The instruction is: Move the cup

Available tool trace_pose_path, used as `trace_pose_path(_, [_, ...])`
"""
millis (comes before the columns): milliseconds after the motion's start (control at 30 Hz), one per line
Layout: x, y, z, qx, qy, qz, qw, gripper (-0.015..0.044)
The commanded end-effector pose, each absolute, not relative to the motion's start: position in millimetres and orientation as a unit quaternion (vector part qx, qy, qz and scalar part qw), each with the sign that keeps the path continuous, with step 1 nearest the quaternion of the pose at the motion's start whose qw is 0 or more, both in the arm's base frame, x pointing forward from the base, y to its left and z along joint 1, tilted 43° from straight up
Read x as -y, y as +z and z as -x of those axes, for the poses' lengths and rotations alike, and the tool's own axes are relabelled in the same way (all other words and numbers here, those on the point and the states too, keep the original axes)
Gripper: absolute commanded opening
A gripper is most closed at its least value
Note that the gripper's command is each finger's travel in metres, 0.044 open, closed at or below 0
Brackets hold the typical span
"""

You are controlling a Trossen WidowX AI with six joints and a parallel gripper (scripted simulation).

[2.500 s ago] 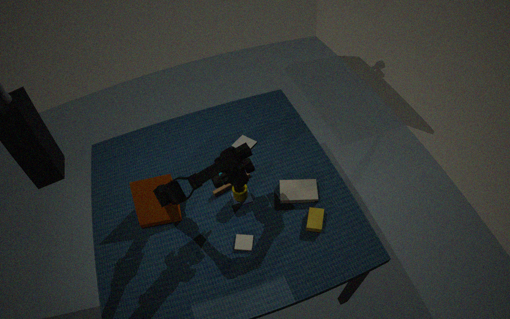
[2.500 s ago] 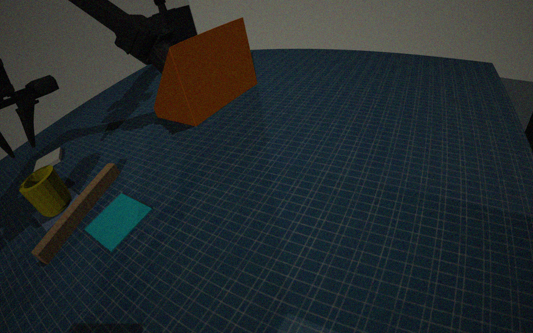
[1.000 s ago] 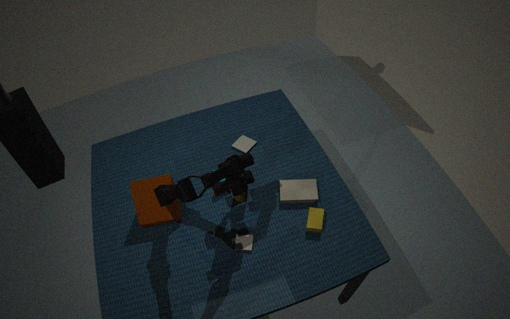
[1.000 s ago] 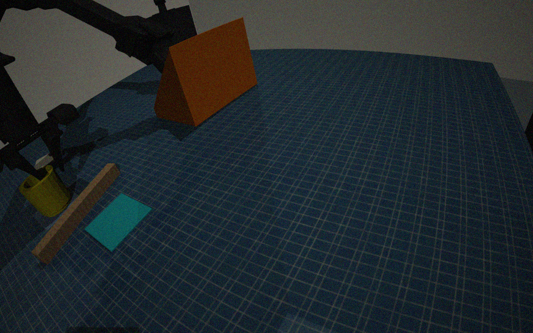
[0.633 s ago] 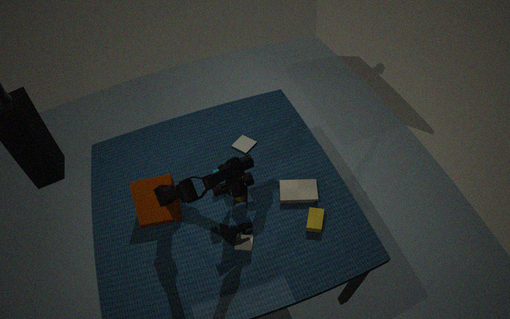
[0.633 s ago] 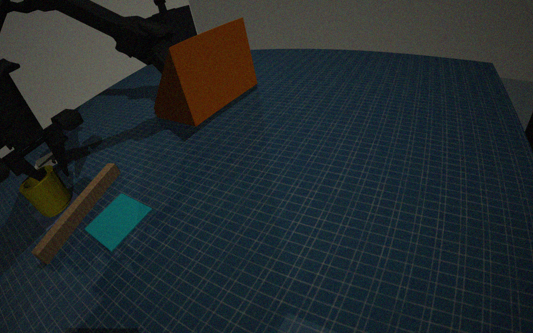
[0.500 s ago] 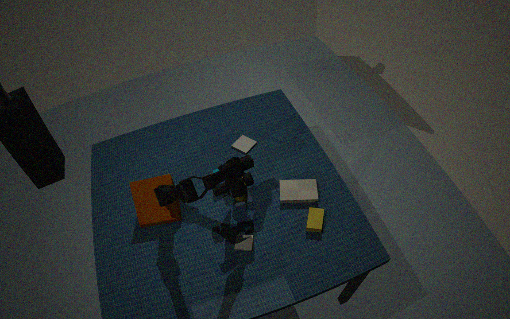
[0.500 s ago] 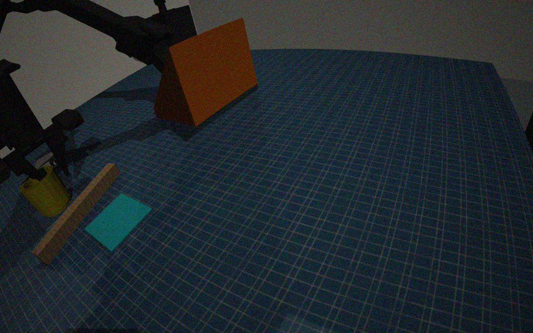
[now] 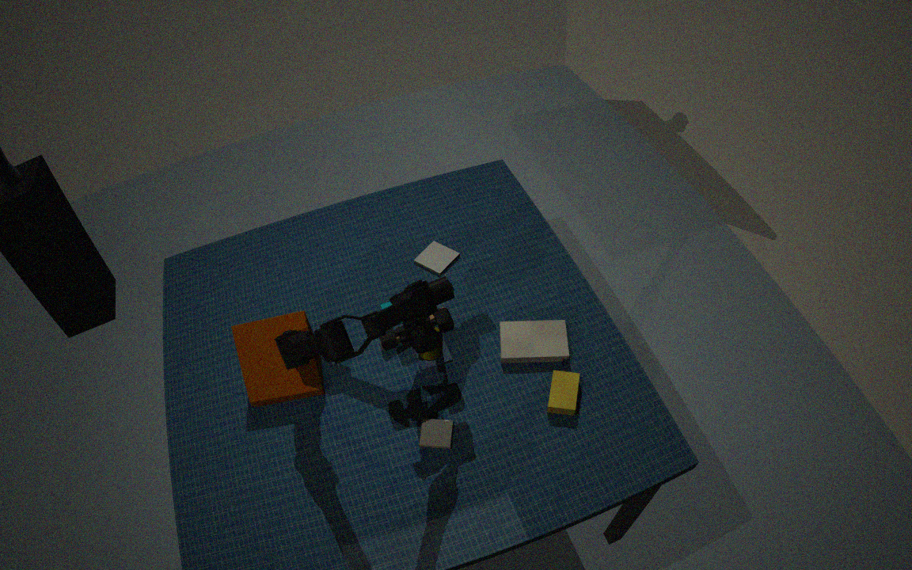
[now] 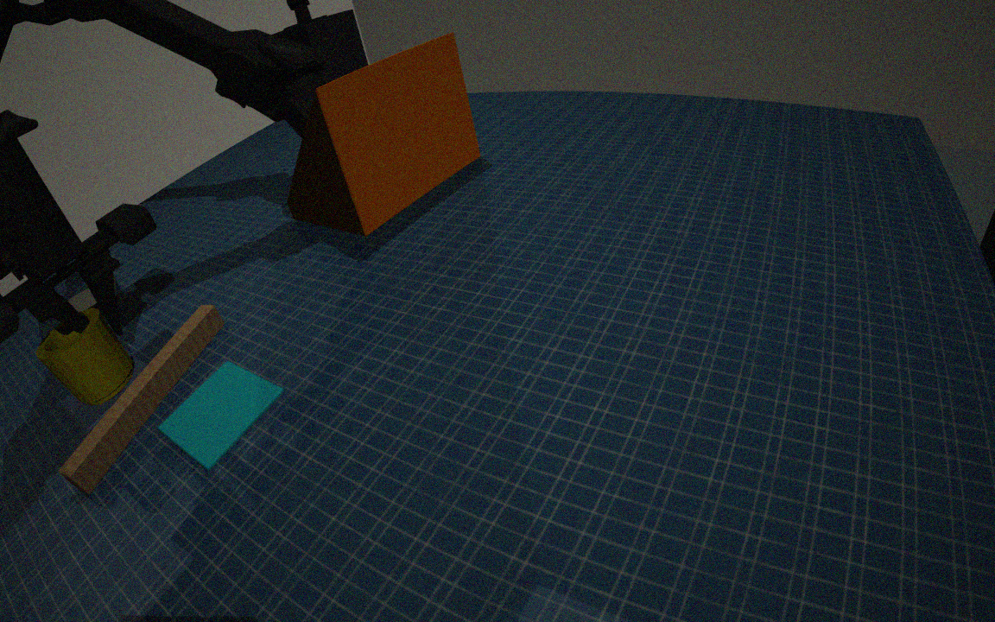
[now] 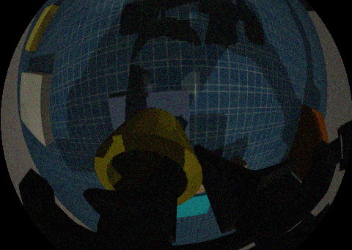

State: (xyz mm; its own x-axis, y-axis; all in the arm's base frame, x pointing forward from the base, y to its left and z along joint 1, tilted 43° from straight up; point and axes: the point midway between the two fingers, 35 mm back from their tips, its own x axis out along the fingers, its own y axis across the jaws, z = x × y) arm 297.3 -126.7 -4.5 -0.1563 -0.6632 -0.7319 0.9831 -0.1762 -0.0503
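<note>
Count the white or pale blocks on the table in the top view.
3: one small square beyond the gripper, a large one beside the yellow block, one small nearest the camera. The arm may hide others.

Orange wedge block [image 10: 396,127] on blue gridded table [image 10: 640,347], wooden bar [image 10: 142,398] lying flat, white box [image 9: 533,340] near yellow block [image 9: 564,391], small white tile [image 9: 436,257], dark tall pillar [image 9: 44,244] off table.

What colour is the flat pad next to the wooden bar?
Cyan; clearest in the exterior view, beside the bar.
</note>
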Motion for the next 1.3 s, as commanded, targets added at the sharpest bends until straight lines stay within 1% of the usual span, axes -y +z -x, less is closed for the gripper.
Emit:
trace_pose_path(0, [126.7,-4.4,-297.4,-0.274,-0.709,-0.292,0.580,0.0047])
trace_pose_path(200, [126.7,-4.4,-297.4,-0.274,-0.709,-0.292,0.580,0.0000])
trace_pose_path(733, [92.2,29.4,-304.6,-0.275,-0.710,-0.289,0.581,0.0000])
trace_pose_path(1267, [93.3,26.4,-304.9,-0.276,-0.709,-0.285,0.582,0.0000])
